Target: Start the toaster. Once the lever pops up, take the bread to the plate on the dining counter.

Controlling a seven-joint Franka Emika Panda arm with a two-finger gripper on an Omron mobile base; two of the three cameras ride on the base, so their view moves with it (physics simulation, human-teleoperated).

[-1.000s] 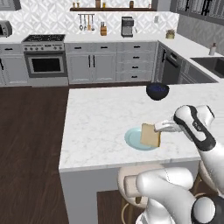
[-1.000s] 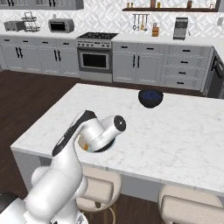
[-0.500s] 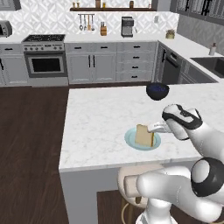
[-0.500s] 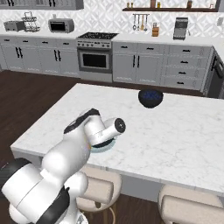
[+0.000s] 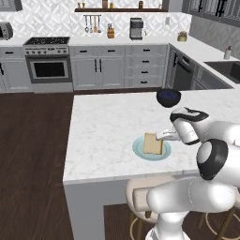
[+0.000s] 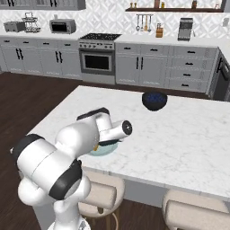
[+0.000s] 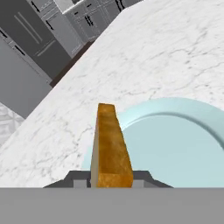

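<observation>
Bread (image 5: 153, 143), which hung tilted above the plate (image 5: 139, 150) a second ago, now sits low over it, its lower edge at or just off the pale blue-green surface on the dining counter (image 5: 108, 131). The gripper (image 5: 162, 136) has dropped with it, and in the hand view the slice stands on edge between the finger tips, so the jaws stay narrow around its crust, perhaps only starting to slacken. Delivery looks all but done; what remains, I judge, is letting go and lifting clear without tipping the slice off the rim.
</observation>
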